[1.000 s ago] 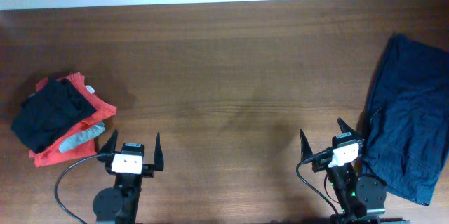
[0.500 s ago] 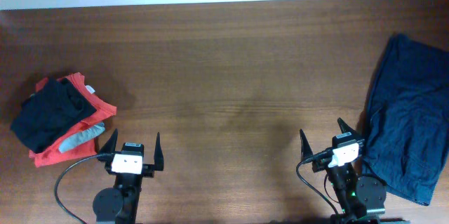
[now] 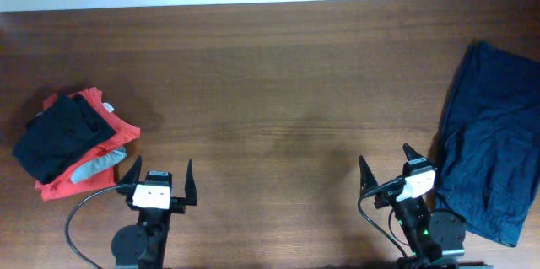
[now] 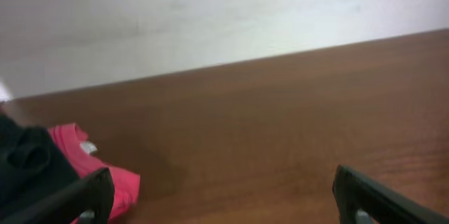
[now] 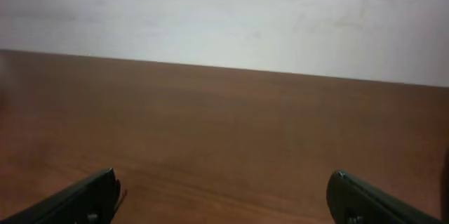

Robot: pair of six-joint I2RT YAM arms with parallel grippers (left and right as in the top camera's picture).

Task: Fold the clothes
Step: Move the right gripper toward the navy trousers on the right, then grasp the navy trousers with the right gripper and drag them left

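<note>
Fold not begun: left claw (image 3: 162, 164) and right claw (image 3: 385, 156) both gaped wide, empty, at the near edge of the desk (image 3: 270, 83). The navy clothes (image 3: 489, 142) lay unfolded at the right side; next, the right claw probably needed to reach a hem

The clothes (image 3: 489, 155) are plain dark navy blue. One garment (image 3: 51, 138) is black, another (image 3: 118, 127) orange-red, with a grey scrap (image 3: 97, 166). My table (image 3: 278, 92) is brown and wood-grained. My left gripper (image 3: 163, 168) and right gripper (image 3: 386, 158) are black with white blocks.
</note>
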